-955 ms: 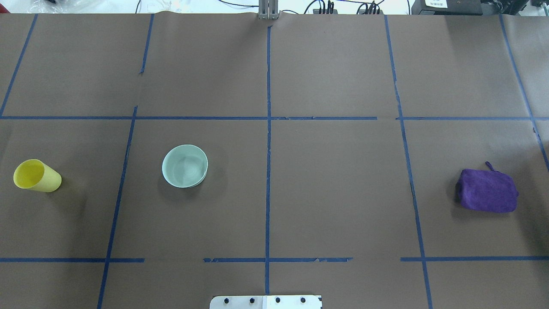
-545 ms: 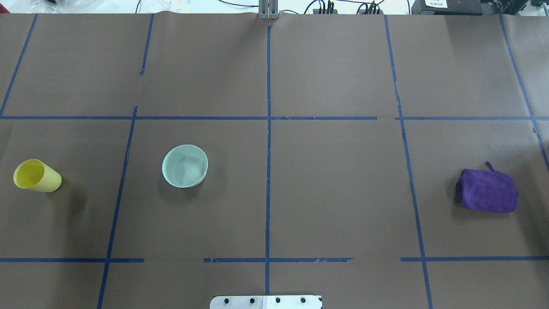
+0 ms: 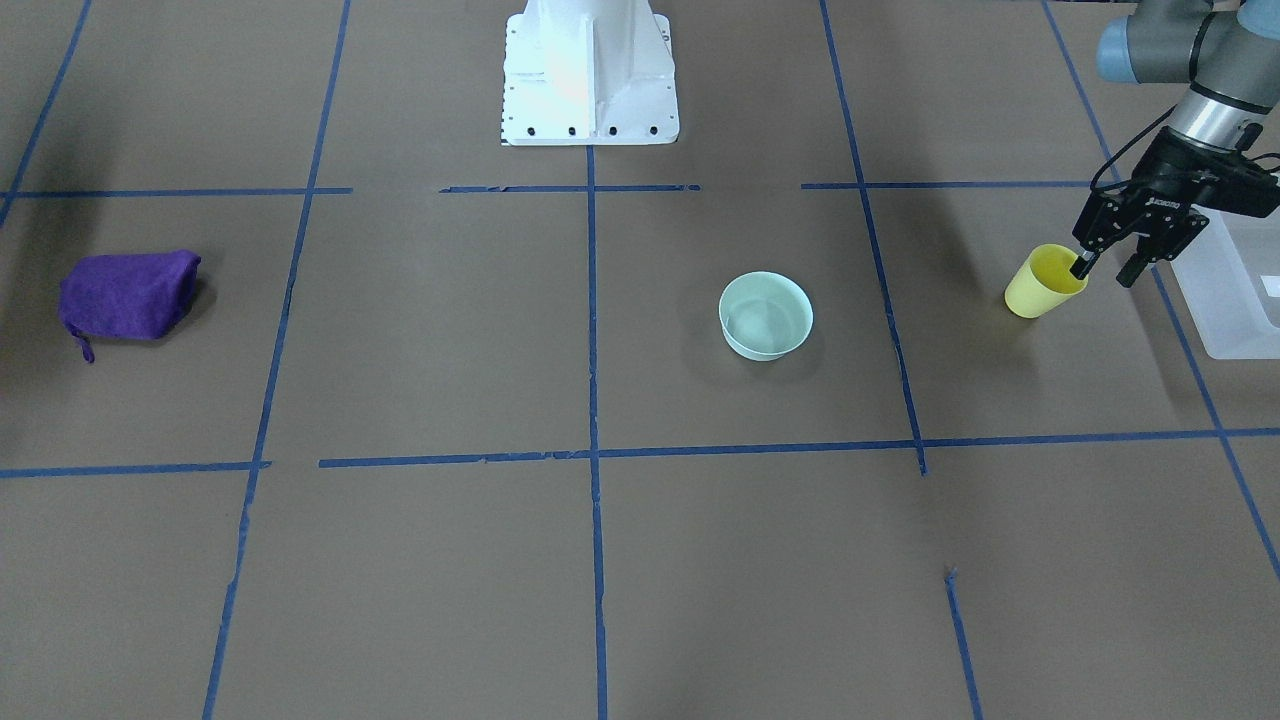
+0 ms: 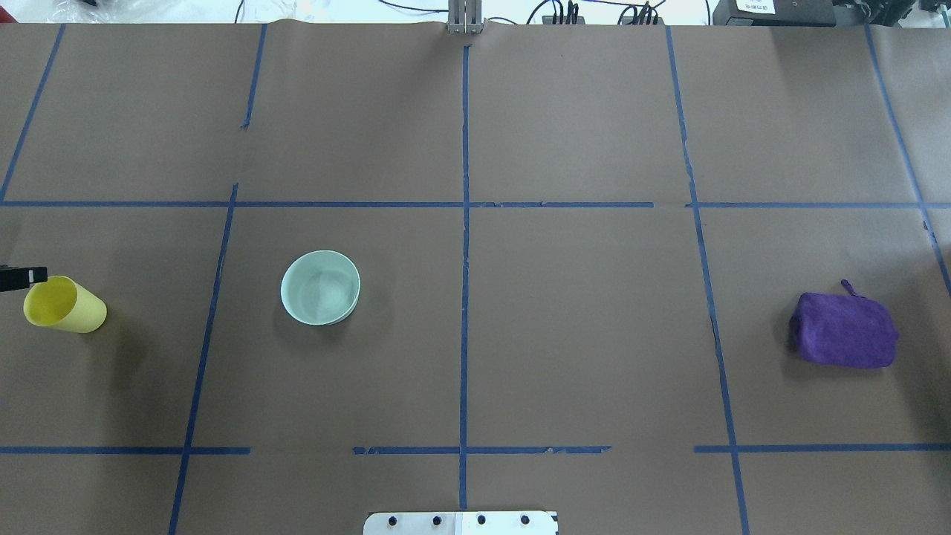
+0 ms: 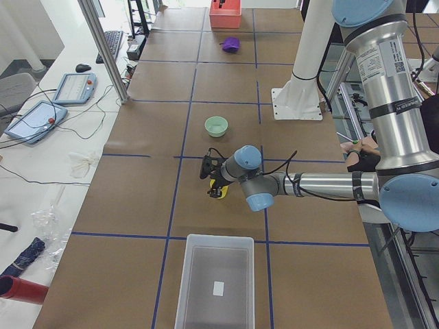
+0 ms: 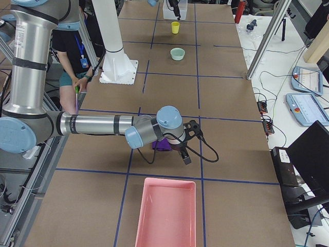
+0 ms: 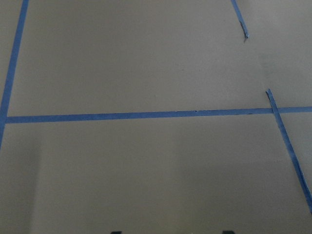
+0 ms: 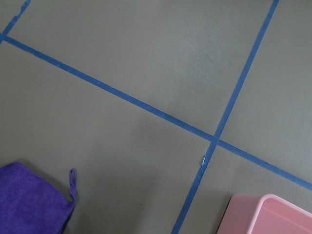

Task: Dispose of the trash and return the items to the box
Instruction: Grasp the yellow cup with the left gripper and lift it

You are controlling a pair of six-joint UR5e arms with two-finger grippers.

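The yellow cup stands upright at the table's left end, next to the translucent white box. My left gripper is open at the cup's rim, with one finger at its mouth and the other outside, toward the box. In the overhead view the cup shows with one black fingertip at the frame's edge. The mint-green bowl stands upright and alone further in. My right gripper hovers by the purple cloth, open.
The purple cloth lies at the table's right end. A pink tray sits beyond it at that end. The white robot base stands at the middle of the near edge. Blue tape lines grid the brown table.
A black fingertip of my left gripper has come into the overhead view at the left edge, just above the yellow cup. Cup, bowl and cloth have not moved.
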